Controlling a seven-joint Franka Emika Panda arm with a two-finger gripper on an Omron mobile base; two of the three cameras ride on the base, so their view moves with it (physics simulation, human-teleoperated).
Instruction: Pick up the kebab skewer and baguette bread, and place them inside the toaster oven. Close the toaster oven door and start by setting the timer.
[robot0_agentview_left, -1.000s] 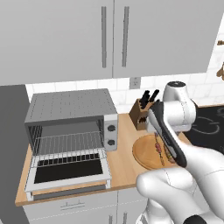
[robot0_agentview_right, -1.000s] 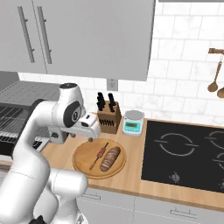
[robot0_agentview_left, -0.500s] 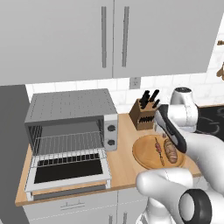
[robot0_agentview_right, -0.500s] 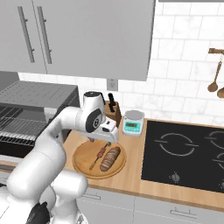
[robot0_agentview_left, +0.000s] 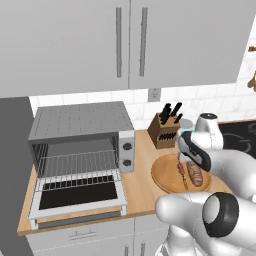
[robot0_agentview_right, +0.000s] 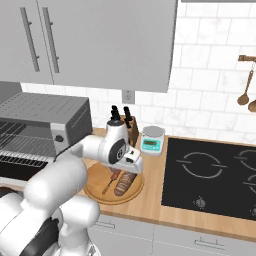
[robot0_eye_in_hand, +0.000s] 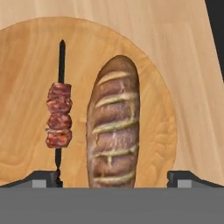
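The kebab skewer (robot0_eye_in_hand: 59, 121) and the baguette bread (robot0_eye_in_hand: 113, 133) lie side by side on a round wooden board (robot0_eye_in_hand: 26, 61). In the hand view my gripper (robot0_eye_in_hand: 113, 180) is open just above them, one fingertip (robot0_eye_in_hand: 43, 178) by the skewer's near end and the other to the right of the loaf. Nothing is held. From the base, the gripper (robot0_agentview_left: 189, 164) (robot0_agentview_right: 129, 172) hovers over the board (robot0_agentview_left: 162, 175) (robot0_agentview_right: 95, 189), with the skewer (robot0_agentview_right: 108, 183) and the baguette (robot0_agentview_right: 126, 184) beneath it. The toaster oven (robot0_agentview_left: 82, 135) (robot0_agentview_right: 45, 122) stands to the left, its door (robot0_agentview_left: 77, 196) dropped open and the wire rack showing.
A knife block (robot0_agentview_left: 167, 131) (robot0_agentview_right: 126, 125) stands behind the board, with a small kitchen scale (robot0_agentview_right: 151, 141) beside it. A black cooktop (robot0_agentview_right: 215, 175) lies to the right. Wooden spoons (robot0_agentview_right: 245, 95) hang on the tiled wall. Cabinets hang overhead.
The arm has swung right, from near the toaster oven to over the wooden board, and lowered toward the food. The gripper has stayed open.
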